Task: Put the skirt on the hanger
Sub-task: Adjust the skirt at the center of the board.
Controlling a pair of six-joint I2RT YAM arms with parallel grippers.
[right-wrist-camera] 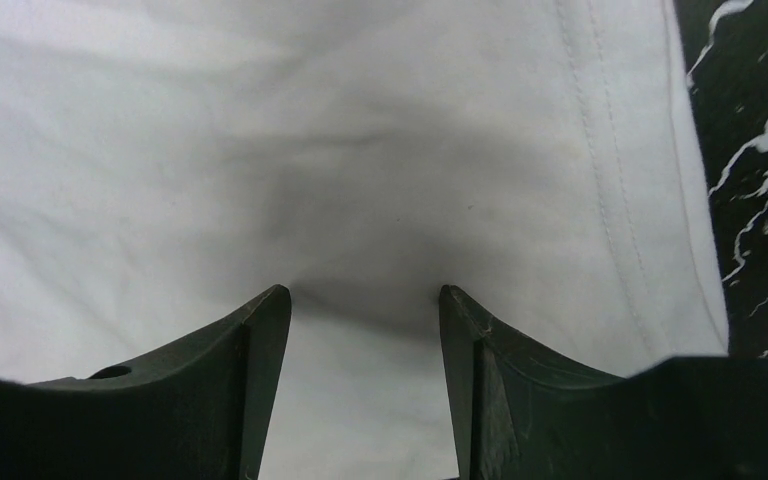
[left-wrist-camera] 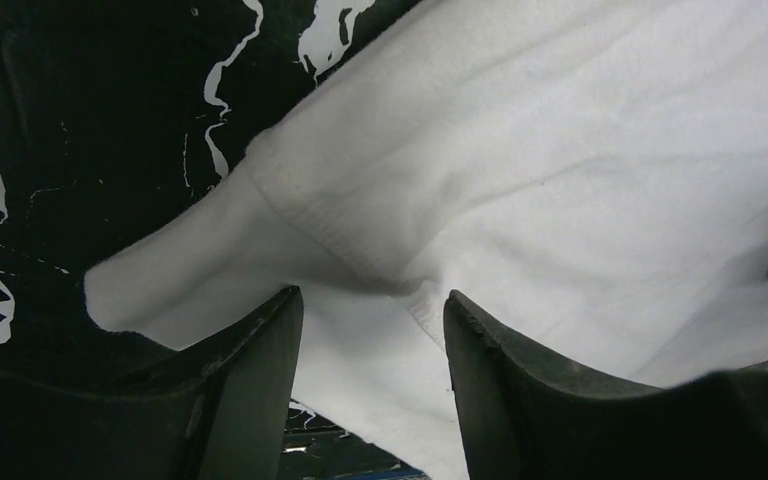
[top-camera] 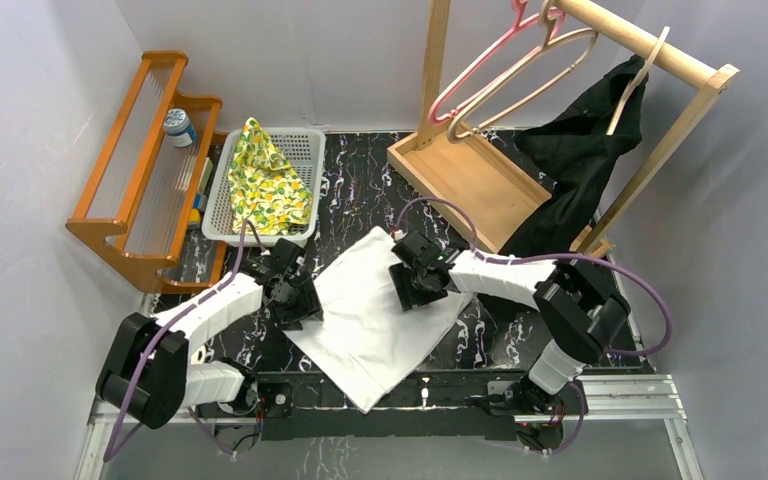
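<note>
Left gripper (left-wrist-camera: 372, 295) fingers fill the bottom of its wrist view, jaws apart and straddling a stitched hem fold of the white cotton-look skirt (top-camera: 360, 310), nothing pinched. Right gripper (right-wrist-camera: 363, 290) is the same: jaws wide, pointing down at flat cloth just inside a double-stitched edge. Can't tell from these views whether either set of tips actually touches the fabric. The skirt lies flat, turned like a diamond, at the near-centre of the black white-veined marble tabletop (top-camera: 360, 170), one corner reaching the near edge. I'd judge it light, limp and non-fragile; it will sag and fold wherever it isn't supported, and a single layer could slip out of a shallow pinch. Best hold looks like the thick stitched band, one arm at each end, so it lifts taut. The pink hanger (top-camera: 552, 18) hangs on the wooden garment rail (top-camera: 640, 40) at the far right corner, next to a black garment (top-camera: 580, 150). White plastic basket (top-camera: 305, 140) and orange wooden shelf (top-camera: 145, 150) sit at the far left, well apart from the lift path.
</note>
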